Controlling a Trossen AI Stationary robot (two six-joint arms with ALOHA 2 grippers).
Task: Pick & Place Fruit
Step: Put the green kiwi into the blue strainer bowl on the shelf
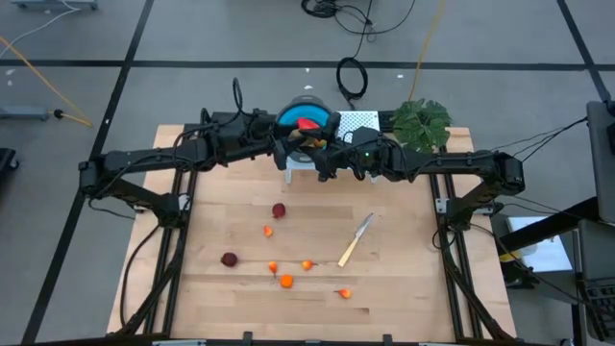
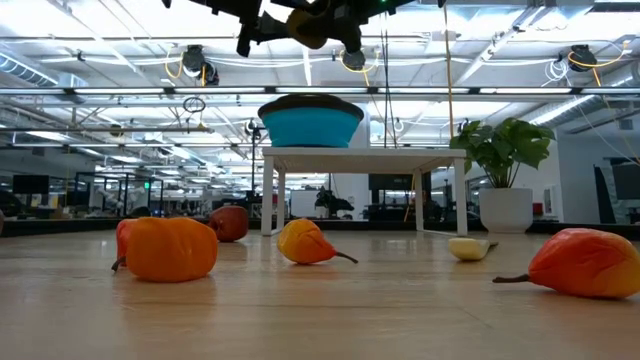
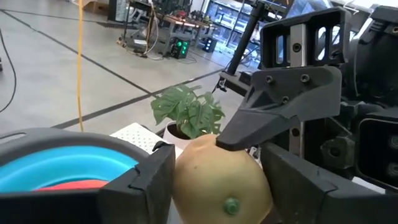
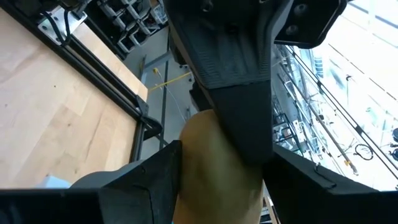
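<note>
A brown-green oval fruit (image 3: 217, 180) sits in the air between both grippers, above the blue bowl (image 1: 300, 115) on its small white stand (image 2: 365, 155); it also shows in the low view (image 2: 308, 25) and the right wrist view (image 4: 208, 162). My left gripper (image 1: 293, 144) comes from the left and my right gripper (image 1: 322, 154) from the right, each shut on this fruit. A red piece (image 1: 307, 123) lies in the bowl. Two dark red round fruits (image 1: 279, 210) (image 1: 229, 259) and several tiny orange ones (image 1: 286, 281) rest on the table. My left gripper has the brown-green fruit pinched between its two fingers (image 3: 146, 183), which flank its sides (image 3: 186, 186). The fruit is lifted clear, high above the table. My right gripper grips the same fruit between its two fingers (image 3: 273, 118), one lying over the fruit's top (image 3: 214, 146), crosswise to the left fingers.
A yellow-handled knife (image 1: 355, 240) lies on the right half of the table. A leafy plant in a white pot (image 1: 421, 123) stands at the far right, next to a perforated white pad (image 1: 357, 121). Dark frame rails (image 1: 183, 207) run along both sides.
</note>
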